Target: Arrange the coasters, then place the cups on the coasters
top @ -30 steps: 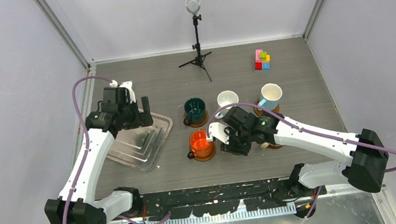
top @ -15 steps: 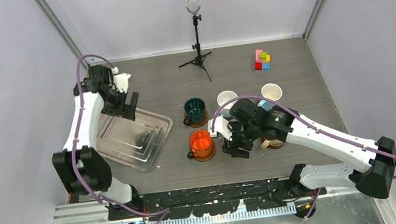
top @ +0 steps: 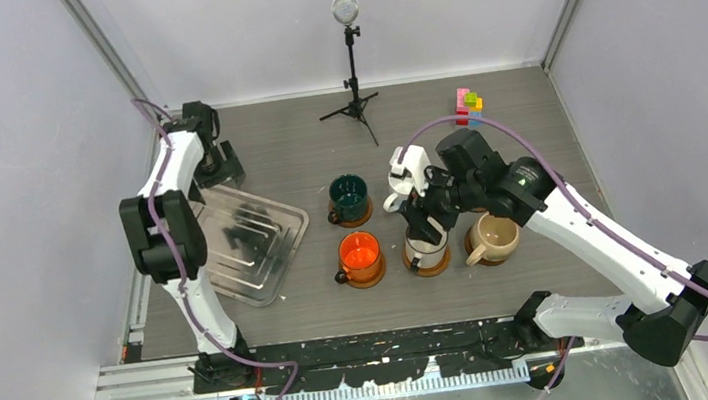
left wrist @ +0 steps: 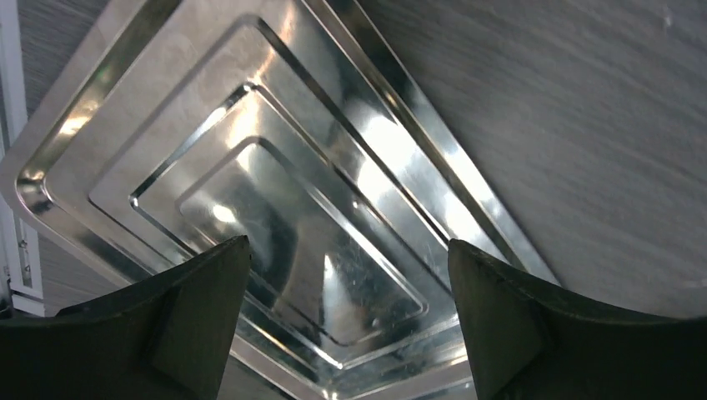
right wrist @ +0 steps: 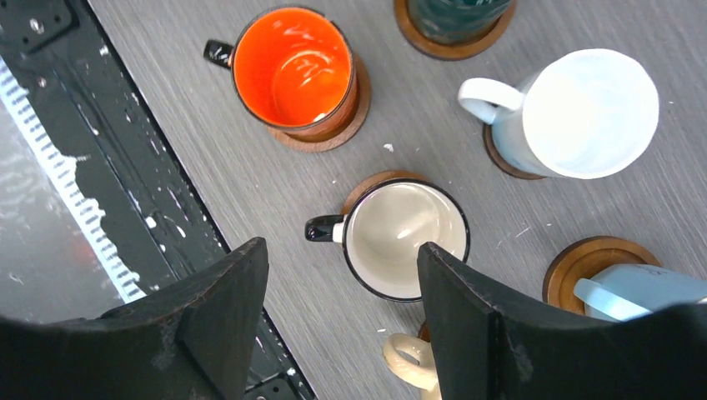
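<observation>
A: Far left first. Left jaws (left wrist: 346, 329) wide apart, nothing btwn them, hanging over the silver tray (left wrist: 250, 125) at the back-left of the counter (top: 304, 145).

B: Any cup or coaster near them?

A: None in that wrist view, just tray and bare counter. Moving right: dark green mug (top: 348, 199) in the back row on green's coaster (right wrist: 450, 48). Orange mug (top: 359, 253) sits in front of it on orange's coaster (right wrist: 338, 132), handle to the left.

B: And the right jaws?

A: Right jaws (right wrist: 342, 258) apart, gripping nothing, held above the dark-rimmed mug (right wrist: 404, 237). Mug's upright on rimmed mug's coaster (right wrist: 367, 182). In the wrist view it shows btwn the two fingers, lower down, black handle toward the left finger.

B: Contact?

A: Right finger overlaps the rim in the wrist view, but from the top the jaws sit above the mug. Can't see any touch.

B: Rest of the row?

A: White mug (right wrist: 584, 108) behind it on white's coaster (right wrist: 500, 162). Beige mug (top: 495, 236) just right of the rimmed one, front row. Light blue mug (right wrist: 642, 287) on blue's coaster (right wrist: 584, 258), set off-centre; the arm hides it from the top.
</observation>
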You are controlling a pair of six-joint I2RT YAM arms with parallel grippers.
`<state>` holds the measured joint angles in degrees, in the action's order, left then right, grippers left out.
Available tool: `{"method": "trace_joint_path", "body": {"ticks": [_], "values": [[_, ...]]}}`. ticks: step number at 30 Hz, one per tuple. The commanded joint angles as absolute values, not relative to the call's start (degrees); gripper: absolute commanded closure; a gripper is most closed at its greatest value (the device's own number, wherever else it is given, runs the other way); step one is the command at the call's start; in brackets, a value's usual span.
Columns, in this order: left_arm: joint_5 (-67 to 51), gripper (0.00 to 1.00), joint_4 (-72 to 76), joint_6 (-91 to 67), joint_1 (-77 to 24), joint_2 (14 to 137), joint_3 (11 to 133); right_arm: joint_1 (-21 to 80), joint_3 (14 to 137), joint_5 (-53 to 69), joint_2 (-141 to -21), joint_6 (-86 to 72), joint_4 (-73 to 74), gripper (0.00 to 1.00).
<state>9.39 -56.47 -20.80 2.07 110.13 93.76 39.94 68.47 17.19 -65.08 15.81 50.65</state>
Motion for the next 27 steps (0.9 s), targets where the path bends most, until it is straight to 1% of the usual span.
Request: {"method": "trace_joint_path", "body": {"ticks": [1,11,13,16,20,21,23,26,27], "values": [[17.42,0.11,-54.32,-28.13,1.38,116.11,100.43,38.4,72.46,18.16,-65.21,12.22,50.61,0.29],[22.77,0.18,-52.38,-22.79,-1.84,129.66,110.16,32.78,74.32,14.39,-64.37,12.04,51.82,0.3],[22.24,0.22,-52.54,-21.8,-2.14,131.16,110.54,32.18,74.21,13.36,-63.88,11.99,52.36,0.3],[20.57,0.32,-52.49,-19.34,-3.1,132.12,109.76,31.65,74.33,11.97,-63.47,12.11,53.03,0.3],[19.02,0.44,-50.52,-17.67,-3.94,130.64,105.92,31.15,74.55,10.58,-63.28,12.43,53.27,0.3],[18.8,0.46,-50.58,-17.96,-4.08,130.23,105.22,31.0,74.59,10.33,-63.24,12.54,53.28,0.3],[18.55,0.46,-51.6,-19.11,-3.91,129.26,104.46,30.77,74.64,9.97,-63.41,12.81,53.3,0.3],[16.88,0.42,-49.77,-21.06,-2.93,126.17,100.89,30.43,74.68,9.75,-63.54,13.11,53.26,0.3],[16.61,0.42,-49.16,-21.63,-2.52,125.3,99.99,30.37,74.62,9.77,-63.62,13.24,53.26,0.3]]}}
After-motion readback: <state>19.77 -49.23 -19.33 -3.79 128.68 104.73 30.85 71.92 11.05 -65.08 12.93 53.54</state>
